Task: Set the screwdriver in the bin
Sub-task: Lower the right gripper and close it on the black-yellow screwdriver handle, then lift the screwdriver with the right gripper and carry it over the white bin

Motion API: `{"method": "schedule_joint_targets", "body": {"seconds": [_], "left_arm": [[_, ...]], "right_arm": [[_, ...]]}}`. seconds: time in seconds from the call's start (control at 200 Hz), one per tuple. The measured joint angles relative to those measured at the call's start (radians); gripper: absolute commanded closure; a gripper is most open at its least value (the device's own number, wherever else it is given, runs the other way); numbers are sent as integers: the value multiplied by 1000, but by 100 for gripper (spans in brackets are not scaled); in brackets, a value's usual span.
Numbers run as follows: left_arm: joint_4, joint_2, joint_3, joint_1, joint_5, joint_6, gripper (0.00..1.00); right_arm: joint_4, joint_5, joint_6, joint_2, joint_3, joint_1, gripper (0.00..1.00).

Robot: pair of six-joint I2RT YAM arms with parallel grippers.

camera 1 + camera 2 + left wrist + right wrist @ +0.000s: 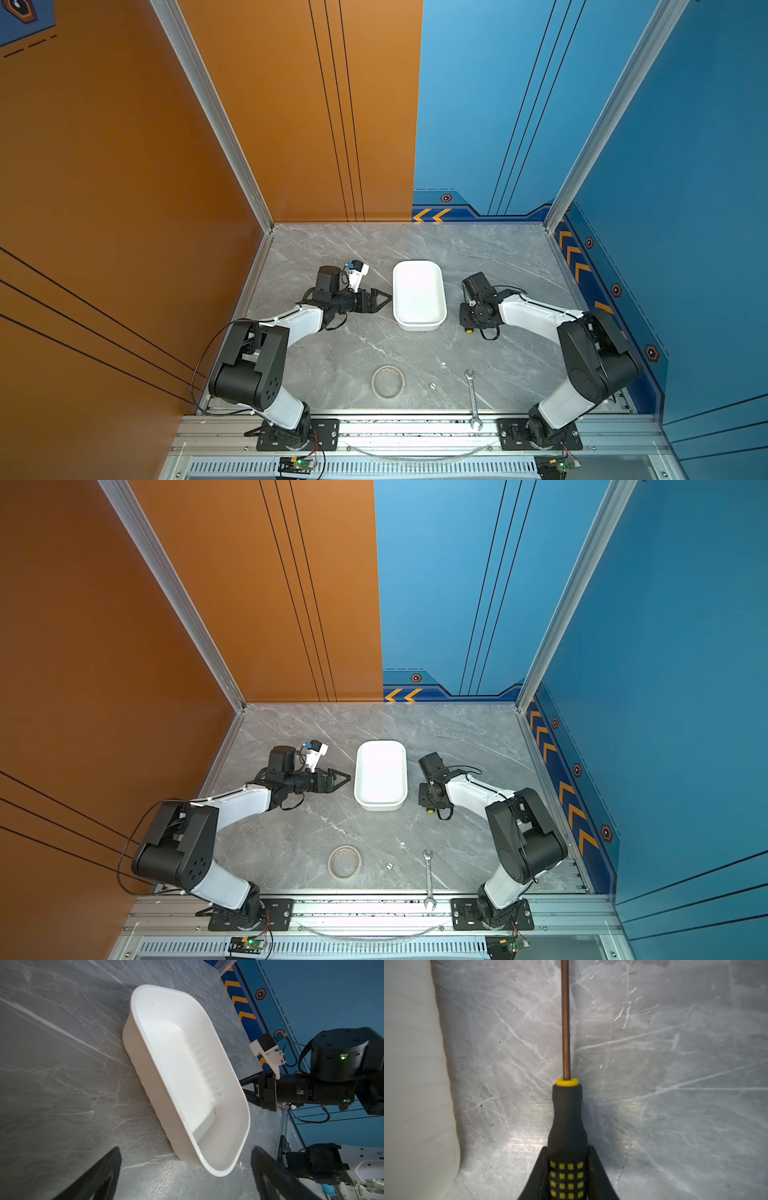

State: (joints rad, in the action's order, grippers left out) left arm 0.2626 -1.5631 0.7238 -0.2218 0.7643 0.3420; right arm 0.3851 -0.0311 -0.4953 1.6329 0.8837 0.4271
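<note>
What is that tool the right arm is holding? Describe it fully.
A small screwdriver: thin brownish metal shaft, yellow collar, black rubbery-looking handle with rows of yellow squares. The right hand is shut on the handle, a finger on each side. It lies on or just over the grey table beside the white bin, not in it. Its tip is out of view.

Both top views: bright, even light from overhead; arms drop only soft shadows on your tabletop. The bin is blown out, near featureless white. Left wrist cam is dimmer, bluish; left hand fingers blurred at frame edge. Right wrist cam: glare patches beside the screwdriver handle, bin wall out of focus.
</note>
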Motion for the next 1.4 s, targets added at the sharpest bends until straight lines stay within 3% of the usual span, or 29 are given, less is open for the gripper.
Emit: {"method": "schedule_joint_targets", "body": {"seconds": [0.235,0.401,0.571,0.781,0.966,1.397], "left_arm": [[-2,0,0,0,0,0,2],[-3,-3,0,0,2,1,2],[-5,-5,0,1,4,4,2],[-6,-5,0,1,4,4,2],[-6,-4,0,7,3,7,2],[-6,13,-2,8,-14,8,2]], "right_arm": [[25,0,0,-35,0,0,100],[40,5,-2,-226,2,23,100],[-56,100,-48,-338,24,91,100],[-131,134,-111,-245,110,226,100],[-160,132,-179,-114,192,261,100],[-13,-24,-343,75,343,349,100]]}}
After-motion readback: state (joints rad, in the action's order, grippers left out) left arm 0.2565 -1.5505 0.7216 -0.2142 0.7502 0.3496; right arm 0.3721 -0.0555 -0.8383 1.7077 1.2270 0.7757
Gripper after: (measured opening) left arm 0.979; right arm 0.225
